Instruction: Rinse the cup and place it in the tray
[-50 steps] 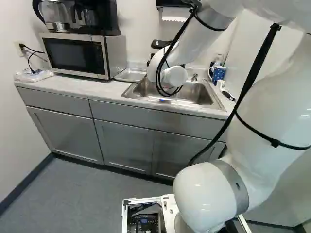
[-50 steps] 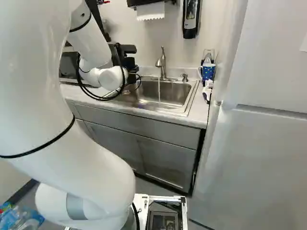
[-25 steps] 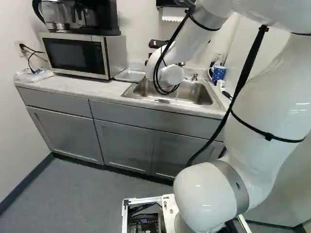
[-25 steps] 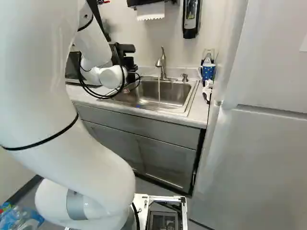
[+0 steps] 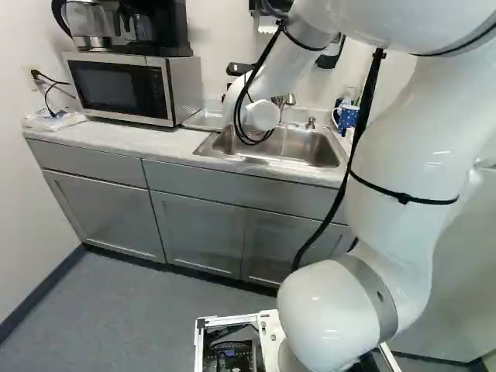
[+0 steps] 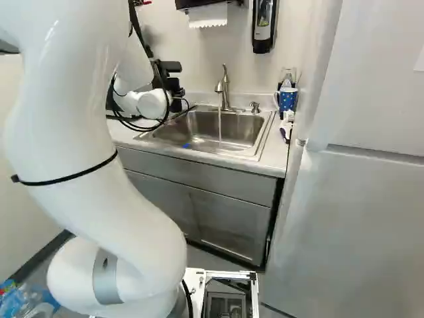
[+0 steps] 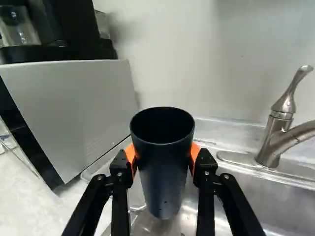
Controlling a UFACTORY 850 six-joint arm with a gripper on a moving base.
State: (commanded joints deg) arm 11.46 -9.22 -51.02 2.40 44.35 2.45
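White arm point(image 5: 399, 155): swings toward the microwave point(image 5: 116, 87) side of the counter compared with a moment ago, its far end now left of its earlier spot in the left base view; the base stays put.
Black gripper point(image 6: 175, 87): pinches the cup between its two orange pads point(image 7: 195, 151), one on each side, as the wrist view shows.
Dark cup point(image 7: 162, 179): rides with the arm, upright, its open mouth up and small specks dotting its lower wall; from where I stand, I cannot tell whether its base touches anything.
Metal tray point(image 5: 194, 122): lies on the counter point(image 5: 147, 138) between microwave and sink, near the cup; the cup's exact place over it cannot be told.
Faucet point(image 6: 224, 86): sends a thin stream of water point(image 6: 220, 126) into the steel sink point(image 6: 257, 150), well apart from the cup.
Blue mug point(image 6: 287, 99): stands at the sink's far right corner in the right base view.
Coffee maker point(image 5: 159, 27): sits atop the microwave.
Paper towels point(image 6: 208, 16): hang on the wall above the sink, beside a black dispenser point(image 6: 263, 26).
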